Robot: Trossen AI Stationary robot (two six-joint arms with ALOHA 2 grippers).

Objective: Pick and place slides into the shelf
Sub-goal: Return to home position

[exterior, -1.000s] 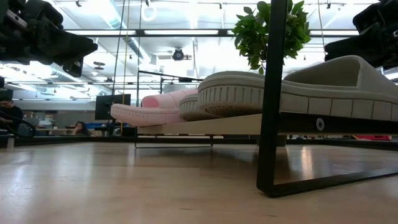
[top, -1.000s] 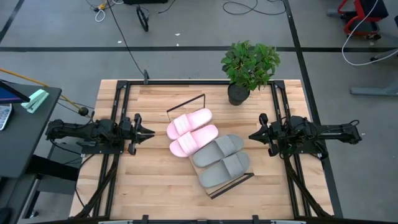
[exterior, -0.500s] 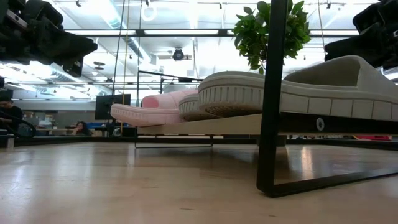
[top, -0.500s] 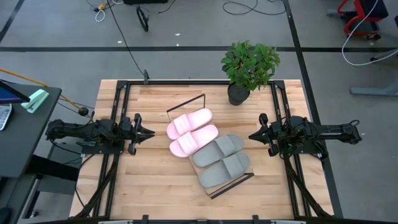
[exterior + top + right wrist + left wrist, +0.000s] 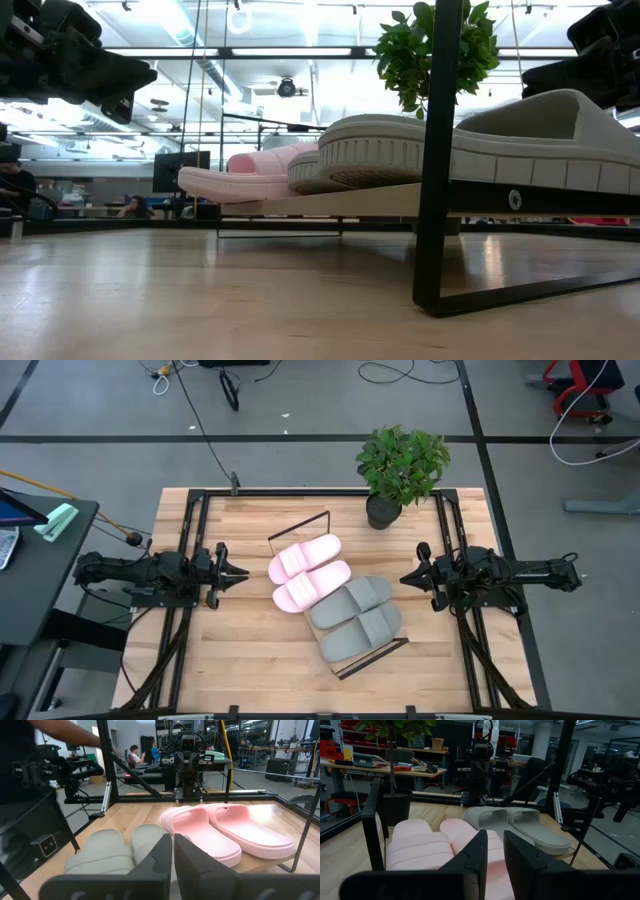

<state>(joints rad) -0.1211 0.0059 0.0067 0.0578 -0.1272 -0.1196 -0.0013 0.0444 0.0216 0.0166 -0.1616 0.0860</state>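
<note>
High view, left side: left gripper point(image 5: 236, 573) sits well above the left side of the table point(image 5: 250, 650), well apart from the shelf; fingers nearly closed, holding nothing.
Centre-left: two pink slides point(image 5: 305, 557) lie side by side on the shelf point(image 5: 340, 203), toward its far-left end.
Centre-right: two grey-green slides point(image 5: 350, 601) lie side by side on the same board, just beside the pink pair, toward the near-right end.
Right side: right gripper point(image 5: 408, 578) sits well above the table's right side, well apart from the shelf; fingers almost touching, holding nothing.
Step in hand: judged to be parking both arms, since all four slides are on the board.
Next move: probably no grasp is needed, only a rest pose clear of the wire frames.
Low view only: the board stands raised off the tabletop on dark frames, and a pink sole overhangs its end.
Wrist views only: a narrow slit shows between each pair of fingers.
High view only: both arms and all four slides appear together.
</note>
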